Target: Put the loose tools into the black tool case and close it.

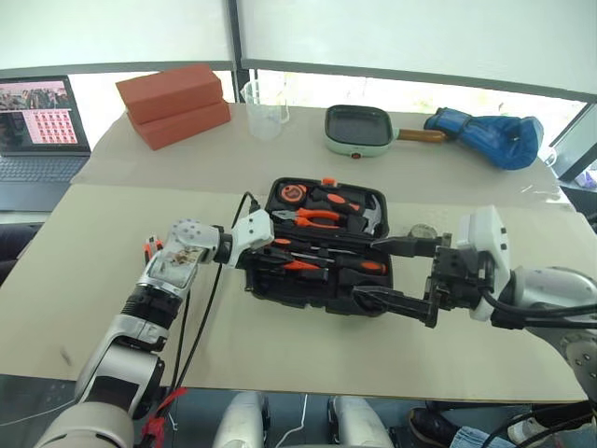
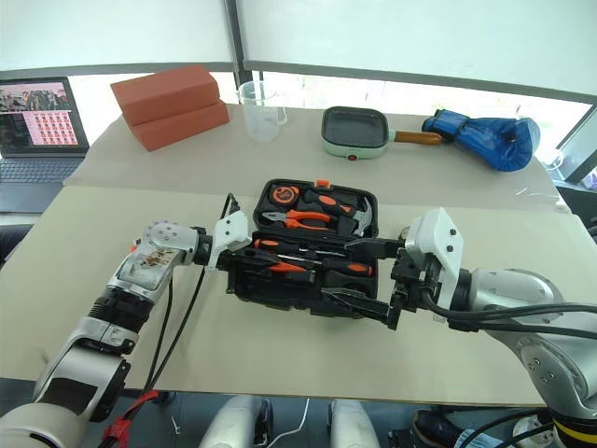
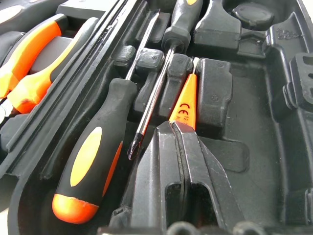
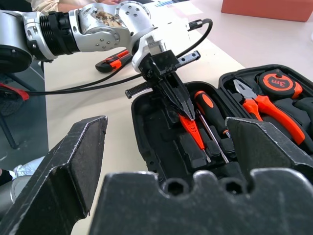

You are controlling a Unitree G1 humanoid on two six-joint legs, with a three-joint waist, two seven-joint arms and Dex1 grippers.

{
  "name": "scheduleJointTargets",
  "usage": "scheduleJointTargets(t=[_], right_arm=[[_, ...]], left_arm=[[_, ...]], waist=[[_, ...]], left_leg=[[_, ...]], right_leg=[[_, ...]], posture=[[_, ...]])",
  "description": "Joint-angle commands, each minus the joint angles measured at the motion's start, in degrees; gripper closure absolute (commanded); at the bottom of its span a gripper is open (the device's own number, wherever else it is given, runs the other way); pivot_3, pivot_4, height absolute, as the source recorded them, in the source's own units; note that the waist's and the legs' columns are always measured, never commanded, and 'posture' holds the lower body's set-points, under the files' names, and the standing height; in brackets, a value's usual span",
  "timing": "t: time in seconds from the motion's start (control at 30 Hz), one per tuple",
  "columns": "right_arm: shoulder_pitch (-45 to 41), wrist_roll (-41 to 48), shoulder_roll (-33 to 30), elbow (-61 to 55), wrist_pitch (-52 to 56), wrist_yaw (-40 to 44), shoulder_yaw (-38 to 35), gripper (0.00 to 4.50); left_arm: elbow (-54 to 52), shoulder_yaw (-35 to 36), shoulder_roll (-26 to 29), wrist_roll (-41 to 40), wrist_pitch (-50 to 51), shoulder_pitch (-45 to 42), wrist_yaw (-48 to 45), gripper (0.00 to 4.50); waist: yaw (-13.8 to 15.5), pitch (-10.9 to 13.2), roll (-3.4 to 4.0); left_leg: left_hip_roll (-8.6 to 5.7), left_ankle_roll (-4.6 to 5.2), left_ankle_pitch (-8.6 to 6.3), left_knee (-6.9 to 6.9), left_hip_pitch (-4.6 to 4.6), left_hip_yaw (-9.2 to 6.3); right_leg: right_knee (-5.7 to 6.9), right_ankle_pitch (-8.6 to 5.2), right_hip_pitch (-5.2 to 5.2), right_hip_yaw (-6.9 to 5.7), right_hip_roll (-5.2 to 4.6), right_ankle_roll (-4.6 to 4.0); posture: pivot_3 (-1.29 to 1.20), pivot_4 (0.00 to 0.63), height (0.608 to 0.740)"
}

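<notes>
My left tool point(image 4: 172, 105) is clenched on the slim orange tester screwdriver point(image 3: 184, 100), low in the near half of the black tool case point(image 1: 322, 238). I'd seat it fully before letting go. My right tool point(image 1: 396, 275) stands released over the case.

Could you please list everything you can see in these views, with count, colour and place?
black tool case: one, open, table centre
screwdrivers: two, orange-and-black, near half of case
tester screwdriver: one, orange, near half, in left pincer
pliers, tape measure, hammer: one each, far half
utility knife: one, orange-and-black, on table left of case
bricks: two, red, far left
measuring cup: one, clear
frying pan: one, green-rimmed
boxing glove: one, blue, far right
laptop: one, left
left pincer: shut on tester
right pincer: open
</notes>
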Motion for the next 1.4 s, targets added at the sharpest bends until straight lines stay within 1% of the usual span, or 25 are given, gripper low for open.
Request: scheduleJointTargets(t=[0.03, 0.13, 0.17, 0.27, 0.37, 0.5, 0.53, 0.57, 0.6, 0.7, 0.77, 0.83, 0.9, 0.97, 1.03, 1.1, 1.17, 1.23, 1.3, 1.33, 1.4], right_arm=[[-1.1, 0.9, 0.1, -0.3, -0.2, 0.2, -0.8, 0.00], [-1.3, 0.5, 0.4, 0.1, -0.4, 0.5, -0.5, 0.00], [-1.4, 0.4, 0.5, 0.3, -0.5, 0.7, -0.2, 0.00], [-2.5, -0.4, 0.8, 1.4, -1.0, 1.7, 1.0, 0.00], [-4.4, -1.8, 1.3, 3.3, -1.9, 3.4, 2.8, 0.00], [-7.8, -3.5, 2.6, 5.7, -2.6, 5.9, 5.9, 0.00], [-8.8, -3.9, 2.9, 6.3, -2.8, 6.6, 6.8, 0.00], [-9.6, -4.3, 3.2, 6.9, -3.0, 7.5, 7.5, 0.00], [-10.7, -5.0, 3.5, 7.7, -3.4, 8.6, 8.4, 0.00], [-13.3, -7.0, 4.2, 9.9, -4.7, 11.6, 10.6, 0.00], [-14.7, -8.0, 4.7, 11.1, -5.3, 13.0, 11.6, 0.00], [-17.8, -9.4, 5.8, 13.3, -6.0, 15.3, 13.6, 0.00], [-19.5, -10.3, 6.4, 14.6, -6.5, 16.9, 14.7, 0.00], [-20.1, -11.1, 6.7, 15.3, -6.8, 18.2, 15.4, 0.00], [-20.4, -11.7, 7.0, 15.6, -7.0, 18.9, 15.7, 0.00], [-20.6, -11.6, 7.4, 15.7, -6.3, 19.3, 15.8, 0.00], [-20.7, -11.2, 7.7, 15.7, -5.7, 19.5, 15.7, 0.00], [-20.5, -11.0, 7.8, 15.5, -5.5, 19.6, 15.5, 0.00], [-19.9, -10.8, 8.2, 14.9, -5.2, 19.1, 15.4, 0.00], [-19.7, -10.7, 8.4, 14.5, -5.1, 18.7, 15.4, 0.00], [-19.0, -10.5, 8.7, 13.7, -4.8, 18.0, 15.2, 0.00]], left_arm=[[2.8, -2.1, 0.3, 3.2, 0.5, 1.8, 0.8, 4.47], [0.0, -0.9, 1.4, 1.5, 2.3, 2.8, 0.2, 4.47], [-2.3, 0.4, 2.1, -0.2, 4.0, 3.2, -0.3, 4.47], [-11.5, 6.9, 5.9, -7.4, 13.0, 3.9, -1.7, 4.47], [-19.5, 15.2, 10.4, -14.6, 24.5, 4.1, 1.2, 3.73], [-28.0, 26.4, 16.6, -19.6, 35.0, 9.4, 7.0, 2.26], [-29.9, 30.0, 18.0, -20.4, 37.1, 12.4, 8.5, 1.88], [-31.7, 33.3, 19.1, -21.2, 39.3, 15.4, 9.9, 1.61], [-33.6, 37.5, 19.9, -21.8, 41.3, 19.2, 11.4, 1.18], [-38.5, 46.9, 20.3, -22.7, 45.4, 29.3, 15.6, 0.06], [-40.9, 50.4, 20.4, -22.7, 46.4, 34.7, 16.9, 0.02], [-44.8, 57.5, 18.4, -20.4, 46.2, 45.9, 18.5, 0.02], [-47.2, 61.1, 17.1, -19.7, 45.9, 52.4, 20.0, 0.02], [-48.1, 61.8, 16.8, -19.6, 47.1, 55.0, 22.3, 0.02], [-48.8, 61.4, 17.1, -19.9, 49.4, 55.7, 24.5, 0.02], [-49.8, 60.2, 18.1, -21.1, 53.1, 54.5, 26.3, 0.02], [-50.7, 58.7, 19.1, -22.5, 58.3, 51.3, 28.8, 0.02], [-51.0, 56.7, 19.5, -24.2, 67.3, 44.1, 32.6, 0.02], [-49.9, 53.4, 19.8, -23.1, 79.1, 34.9, 37.6, 0.02], [-48.8, 51.9, 20.1, -22.0, 83.2, 31.6, 39.8, 0.02], [-45.9, 49.4, 20.4, -21.3, 86.1, 27.1, 43.7, 0.02]], waist=[[0.0, -0.1, 0.01], [0.0, -0.1, 0.02], [-0.1, -0.1, 0.02], [-0.7, -0.1, 0.02], [-1.3, -0.1, 0.01], [-1.7, -0.1, 0.02], [-1.7, -0.1, 0.04], [-1.9, -0.1, 0.05], [-2.2, -0.1, 0.06], [-1.8, -0.1, 0.02], [-1.5, 0.0, -0.05], [-1.3, 0.0, -0.07], [-1.4, 0.0, -0.07], [-1.0, 0.0, -0.09], [-0.2, 0.0, -0.09], [0.1, 0.0, -0.09], [0.1, 0.0, -0.10], [0.1, 0.0, -0.11], [0.1, 0.0, -0.11], [0.1, 0.0, -0.14], [-0.2, 0.0, -0.15]], left_leg=[[0.00, 0.00, 0.00, 0.00, 0.02, 0.00], [0.00, 0.00, 0.00, -0.02, 0.14, 0.00], [0.00, 0.00, 0.00, -0.04, 0.20, 0.00], [0.04, 0.00, 0.00, -0.09, 0.28, 0.00], [0.16, -0.02, 0.01, -0.11, 0.06, -0.01], [0.15, -0.05, 0.03, -0.09, -0.10, -0.03], [0.18, -0.05, 0.02, -0.11, -0.07, -0.02], [0.22, -0.05, 0.02, -0.16, -0.03, -0.01], [0.29, -0.05, 0.02, -0.18, -0.02, 0.01], [0.38, -0.06, 0.02, -0.21, -0.03, 0.04], [0.41, -0.07, 0.02, -0.19, -0.03, 0.06], [0.42, -0.08, 0.02, -0.19, 0.00, 0.08], [0.49, -0.10, 0.01, -0.20, 0.03, 0.17], [0.52, -0.13, 0.00, -0.27, 0.11, 0.18], [0.51, -0.21, 0.05, -0.27, 0.13, 0.08], [0.53, -0.25, 0.08, -0.28, 0.29, 0.06], [0.52, -0.25, 0.07, -0.28, 0.33, 0.06], [0.52, -0.26, 0.07, -0.28, 0.31, 0.06], [0.52, -0.26, 0.07, -0.29, 0.30, 0.07], [0.46, -0.28, 0.10, -0.30, 0.28, 0.02], [0.39, -0.31, 0.12, -0.30, 0.27, 0.01]], right_leg=[[0.00, 0.00, 0.01, 0.00, 0.00, 0.00], [0.00, 0.00, 0.13, 0.00, 0.00, 0.00], [-0.01, 0.00, 0.19, 0.00, 0.00, 0.00], [-0.03, -0.01, 0.26, 0.01, 0.02, -0.02], [0.08, -0.01, -0.08, 0.01, 0.09, -0.08], [0.07, -0.01, -0.23, 0.00, 0.07, -0.07], [0.05, -0.01, -0.22, 0.01, 0.06, -0.07], [0.06, -0.01, -0.20, 0.01, 0.05, -0.07], [0.04, -0.01, -0.22, 0.01, 0.05, -0.08], [0.05, -0.01, -0.25, -0.06, 0.06, -0.09], [0.04, 0.00, -0.22, -0.09, 0.05, -0.11], [0.01, 0.02, -0.19, -0.11, 0.00, -0.15], [-0.05, 0.06, -0.20, -0.12, -0.02, -0.20], [-0.04, 0.05, -0.19, -0.13, -0.02, -0.25], [-0.01, 0.02, -0.18, -0.30, -0.02, -0.33], [-0.02, 0.03, -0.17, -0.36, -0.03, -0.38], [-0.03, 0.03, -0.15, -0.36, -0.04, -0.39], [0.00, 0.04, -0.11, -0.37, -0.03, -0.40], [0.03, 0.06, -0.05, -0.36, -0.02, -0.42], [0.07, 0.06, -0.04, -0.37, 0.03, -0.41], [0.09, 0.07, -0.06, -0.36, 0.08, -0.40]], posture=[[0.00, 0.150, 0.740], [0.00, 0.150, 0.740], [0.00, 0.150, 0.740], [0.00, 0.150, 0.740], [0.00, 0.150, 0.740], [0.00, 0.150, 0.740], [0.00, 0.150, 0.740], [0.00, 0.150, 0.740], [0.00, 0.150, 0.740], [0.00, 0.150, 0.740], [0.00, 0.150, 0.740], [0.00, 0.150, 0.740], [0.00, 0.150, 0.740], [0.00, 0.150, 0.740], [0.00, 0.150, 0.740], [0.00, 0.150, 0.740], [0.00, 0.150, 0.740], [0.00, 0.150, 0.740], [0.00, 0.150, 0.740], [0.00, 0.150, 0.740], [0.00, 0.150, 0.740]])
